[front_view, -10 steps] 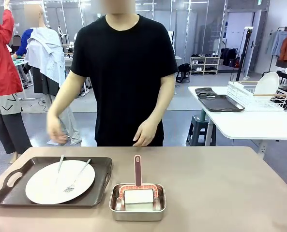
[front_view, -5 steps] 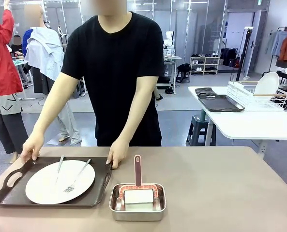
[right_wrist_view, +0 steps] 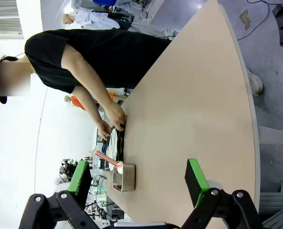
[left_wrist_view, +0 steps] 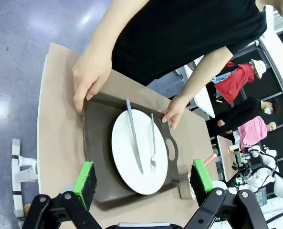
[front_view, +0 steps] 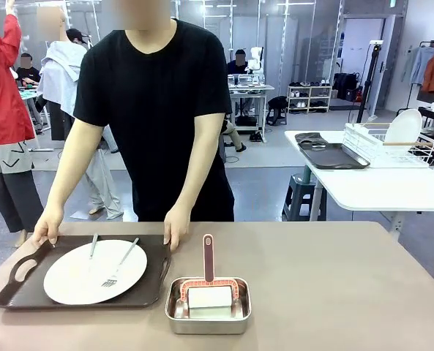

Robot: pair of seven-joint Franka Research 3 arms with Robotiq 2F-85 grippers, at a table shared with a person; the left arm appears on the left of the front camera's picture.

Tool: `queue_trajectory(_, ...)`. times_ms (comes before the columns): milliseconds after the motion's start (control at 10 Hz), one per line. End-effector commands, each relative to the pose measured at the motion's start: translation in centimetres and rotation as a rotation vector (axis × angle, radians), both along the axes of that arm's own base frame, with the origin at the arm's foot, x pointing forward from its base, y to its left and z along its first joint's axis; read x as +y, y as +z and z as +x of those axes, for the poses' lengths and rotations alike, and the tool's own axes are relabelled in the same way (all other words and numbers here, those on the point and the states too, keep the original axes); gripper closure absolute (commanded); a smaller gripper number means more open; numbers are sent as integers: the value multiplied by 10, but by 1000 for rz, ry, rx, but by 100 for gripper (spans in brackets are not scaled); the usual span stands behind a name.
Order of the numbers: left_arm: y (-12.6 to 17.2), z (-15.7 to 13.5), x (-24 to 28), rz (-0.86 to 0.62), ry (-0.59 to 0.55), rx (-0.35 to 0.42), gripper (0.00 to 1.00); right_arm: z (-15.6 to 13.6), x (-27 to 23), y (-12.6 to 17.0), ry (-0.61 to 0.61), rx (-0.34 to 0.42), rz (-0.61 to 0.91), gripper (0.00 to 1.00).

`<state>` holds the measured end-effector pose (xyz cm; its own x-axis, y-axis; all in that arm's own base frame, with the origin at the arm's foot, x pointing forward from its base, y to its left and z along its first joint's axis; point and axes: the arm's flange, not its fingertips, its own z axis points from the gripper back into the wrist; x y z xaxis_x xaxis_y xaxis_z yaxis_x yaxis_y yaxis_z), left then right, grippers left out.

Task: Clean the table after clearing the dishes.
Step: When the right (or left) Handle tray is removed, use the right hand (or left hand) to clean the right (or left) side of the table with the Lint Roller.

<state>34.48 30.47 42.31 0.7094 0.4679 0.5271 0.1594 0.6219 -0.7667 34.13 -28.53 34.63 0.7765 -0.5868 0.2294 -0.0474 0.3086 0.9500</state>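
**Desk.** The desk [front_view: 334, 278] has a plain beige-brown top. It carries two groups of items, both in its left half as seen from the robot.

**Dishes.** A dark brown tray [front_view: 23, 289] with cut-out handles lies flat on the desk's left side. A large round white plate [front_view: 74, 285] rests on the tray. A knife [front_view: 92, 246] and a fork [front_view: 120, 266] lie on the plate, side by side, handles toward the person.

**Person.** A person in a black shirt stands at the far side of the desk. One hand [front_view: 47, 229] grips the tray's far corner at the desk's left edge. The other hand [front_view: 176, 232] grips the far corner nearer the desk's middle.

**Pan.** A small rectangular steel pan [front_view: 174, 313] sits just beside the tray's near right corner. It holds a cleaning tool [front_view: 208, 257] with a white block and a reddish-brown handle. The handle reaches past the pan's far rim toward the person.

**Pincers.** The left pincer [left_wrist_view: 143, 176] hangs out by the desk's left edge, with its jaws spread fully and nothing between them. The right pincer [right_wrist_view: 137, 176] hangs out by the desk's right edge, also fully spread and holding nothing.

**Background.** A white side table [front_view: 378, 189] stands beyond the desk on the right. It carries a second dark tray [front_view: 334, 156] and a white wire rack [front_view: 385, 145].
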Motion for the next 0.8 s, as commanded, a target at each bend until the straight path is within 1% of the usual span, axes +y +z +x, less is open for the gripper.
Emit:
queue_trajectory(0, 2, -2, 2, -6, -5, -7, 0, -2, 2, 1, -4, -1, -6, 0)
queue_trajectory(700, 2, -2, 2, -6, -5, -7, 0, -2, 2, 1, -4, -1, -6, 0)
